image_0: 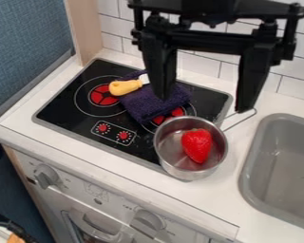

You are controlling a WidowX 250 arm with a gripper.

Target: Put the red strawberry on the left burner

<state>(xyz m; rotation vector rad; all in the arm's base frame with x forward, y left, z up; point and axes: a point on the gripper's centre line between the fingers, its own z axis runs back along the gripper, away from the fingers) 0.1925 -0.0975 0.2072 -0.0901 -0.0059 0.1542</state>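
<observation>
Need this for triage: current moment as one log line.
gripper raised, jaws open, empty | red strawberry in metal saucepan | purple cloth partly over right burner | left burner placement: not done

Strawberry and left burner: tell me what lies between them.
The wall of the metal pot that holds the strawberry, then part of the dark purple cloth, before the left burner. The camera view shows this.

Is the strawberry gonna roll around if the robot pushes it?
Maybe a little: the strawberry is rounded and has a narrow end, so it could wobble. It probably won't roll far, because the pot's walls surround it.
</observation>
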